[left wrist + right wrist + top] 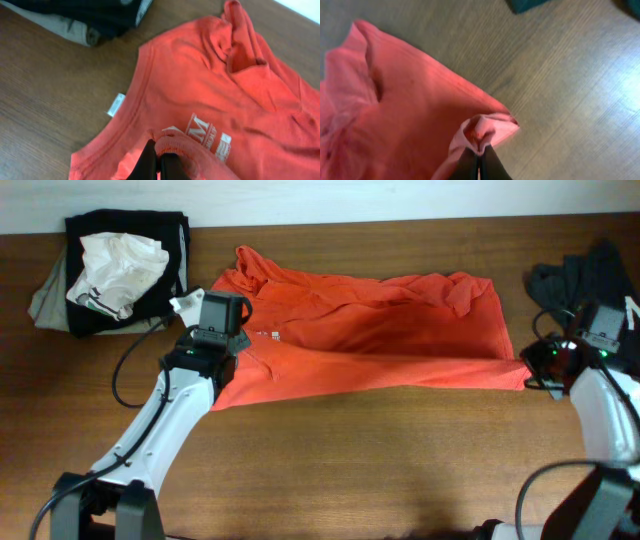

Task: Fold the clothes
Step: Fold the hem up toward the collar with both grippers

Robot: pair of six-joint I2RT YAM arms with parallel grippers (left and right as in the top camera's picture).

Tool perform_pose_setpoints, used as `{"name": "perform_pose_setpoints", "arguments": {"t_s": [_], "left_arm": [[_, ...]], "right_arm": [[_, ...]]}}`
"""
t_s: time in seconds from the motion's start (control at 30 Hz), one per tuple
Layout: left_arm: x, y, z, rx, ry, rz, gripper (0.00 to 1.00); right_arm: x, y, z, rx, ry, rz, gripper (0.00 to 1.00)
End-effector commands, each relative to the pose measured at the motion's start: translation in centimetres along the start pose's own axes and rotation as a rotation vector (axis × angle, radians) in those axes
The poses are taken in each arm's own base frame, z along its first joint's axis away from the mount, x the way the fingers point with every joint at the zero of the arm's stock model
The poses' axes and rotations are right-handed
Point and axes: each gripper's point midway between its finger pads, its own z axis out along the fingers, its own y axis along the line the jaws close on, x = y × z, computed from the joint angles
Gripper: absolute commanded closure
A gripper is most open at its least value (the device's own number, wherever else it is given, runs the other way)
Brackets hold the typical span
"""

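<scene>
Overhead, item: the red-orange T-shirt (370,330) lay spread crosswise on the wooden surface (350,470), collar end to the left, rumpled along its far edge, with no fold made in it yet.
Overhead, left gripper (238,345): held the shirt's left end near the collar; its jaws were hidden under the wrist in this view.
Overhead, right gripper (528,372): sat at the shirt's near right corner, where the cloth was drawn to a point.
Overhead, other stock: a stack of dark and pale garments (120,270) lay at far left, near the shirt; a dark garment (580,280) lay at far right.
Left wrist, grip: the left gripper (159,159) was closed tight on a raised ridge of shirt cloth, just beside the white lettering (205,134).
Left wrist, detail: the neck label (116,104) stuck out from the collar over bare wood.
Right wrist, grip: the right gripper (479,156) was clamped fully on a pinched fold at the shirt's corner, with bare surface beyond it.
Step in hand, judged: both ends were pinched and the first fold was being carried.
Next move, judged: it called for both arms to keep the cloth taut between them, lay the held side down over the shirt, and let go only once it lay flat.
</scene>
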Motion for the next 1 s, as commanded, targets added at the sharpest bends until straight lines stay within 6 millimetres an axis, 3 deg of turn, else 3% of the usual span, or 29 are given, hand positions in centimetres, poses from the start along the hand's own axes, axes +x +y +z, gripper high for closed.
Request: {"name": "perform_pose_setpoints", "arguments": {"t_s": [0.0,0.1,0.27,0.43,0.47,0.5,0.53,0.6,0.67,0.7,0.77,0.8,0.87,0.97], "left_arm": [[-1.7,1.3,1.5,-0.039,-0.05,-0.041,1.0],[-1.0,0.8,3.8,-0.04,-0.051,-0.043,0.99],[-1.2,0.1,6.1,-0.034,-0.095,-0.059,0.99],[-0.7,0.4,8.5,-0.078,-0.126,-0.004,0.99],[-0.9,0.5,8.8,-0.082,-0.138,0.02,0.92],[-1.3,0.5,8.9,-0.08,-0.147,0.034,0.71],[-1.9,0.7,9.0,-0.08,-0.161,0.065,0.01],[-2.7,0.1,8.8,-0.054,-0.14,0.171,0.01],[-4.2,-1.0,7.8,-0.025,-0.086,0.212,0.01],[-5.0,-2.3,7.0,0.02,-0.052,0.216,0.01],[-5.6,-7.2,5.1,0.266,0.013,0.27,0.01],[-5.7,-9.2,4.2,0.376,0.022,0.292,0.01],[-5.6,-11.1,4.0,0.477,0.021,0.291,0.01],[-2.6,-12.6,6.8,0.56,0.117,0.273,0.01]], "right_arm": [[0.1,2.1,2.0,-0.029,-0.008,-0.059,0.96],[-0.1,4.2,3.2,-0.057,-0.058,-0.103,0.96],[-0.3,5.0,4.7,-0.019,-0.12,-0.139,0.96],[-1.5,6.0,4.7,-0.039,-0.184,-0.147,0.96],[-1.6,6.0,4.7,-0.038,-0.191,-0.169,0.71],[-1.7,6.1,4.7,-0.037,-0.192,-0.193,0.41],[-1.6,6.1,4.6,-0.033,-0.19,-0.244,0.01],[-1.9,6.4,4.0,-0.024,-0.178,-0.309,0.01],[-3.0,7.6,1.9,-0.015,-0.156,-0.327,0.01],[-3.5,9.2,0.5,-0.062,-0.135,-0.37,0.01],[-3.2,12.7,-2.0,-0.209,-0.079,-0.433,0.01],[-2.6,14.2,-2.9,-0.288,-0.045,-0.459,0.01],[-0.8,15.5,-3.4,-0.359,0.015,-0.483,0.01],[2.7,17.1,-2.3,-0.363,0.084,-0.559,0.01]]}}
